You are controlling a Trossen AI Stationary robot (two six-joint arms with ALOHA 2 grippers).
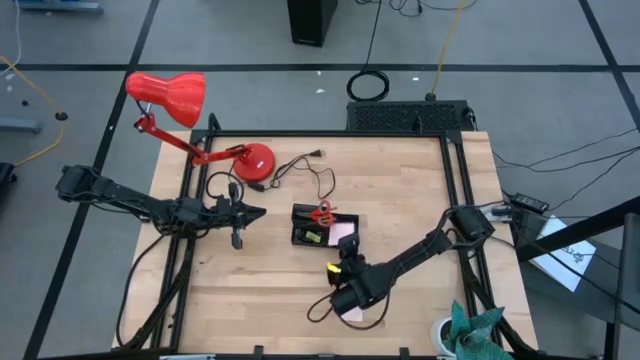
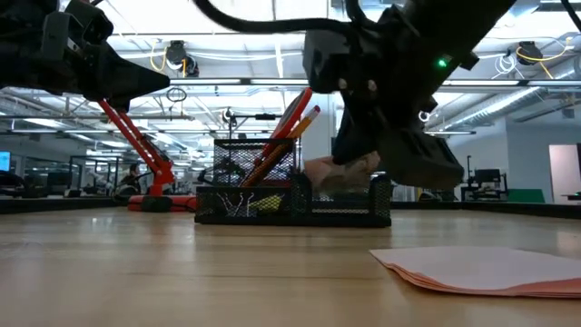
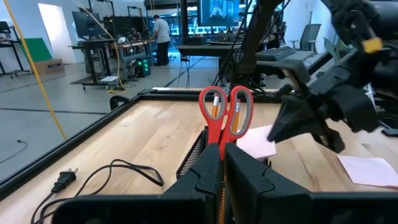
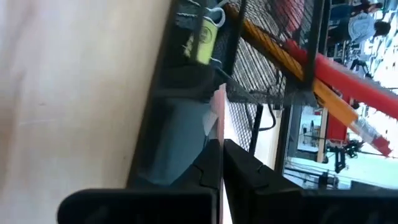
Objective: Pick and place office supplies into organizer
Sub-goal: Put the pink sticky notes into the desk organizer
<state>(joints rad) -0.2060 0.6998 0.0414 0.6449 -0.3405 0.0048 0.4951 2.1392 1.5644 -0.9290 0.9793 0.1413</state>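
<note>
Two arms over the wooden table (image 1: pixel 400 180), only one looking busy. Right gripper (image 4: pixel 221 149) low at the near edge of the black mesh organizer (image 2: pixel 345 216), fingers pinched tight on a thin pink sticky note (image 3: pixel 256 142), held right above the rim of the tray compartment. Can't tell if the note touches the mesh or just hangs beside it.

Organizer sitting about mid-table, already pretty loaded:
- red-handled scissors (image 3: pixel 225 112) standing handles-up in the tall cup
- orange pencils (image 2: pixel 295 127) leaning out of that same cup
- binder clips (image 2: pixel 238 204) and a small yellow item (image 4: pixel 202 38) down in the low section

Loose pink sheets (image 2: pixel 490 268) flat on the wood on the near side, apart from the organizer, partly under the right arm from above.

Left gripper (image 3: pixel 222 180) off to the organizer's left, clenched with nothing in it, pointed toward the scissors, hovering clear of the table.

Clutter-wise: red desk lamp (image 1: pixel 170 95) at the far left corner, its black cord (image 3: pixel 118 171) and plug snaking across the wood between lamp base and organizer. Person (image 3: pixel 163 31) way back in the room at a bench.
</note>
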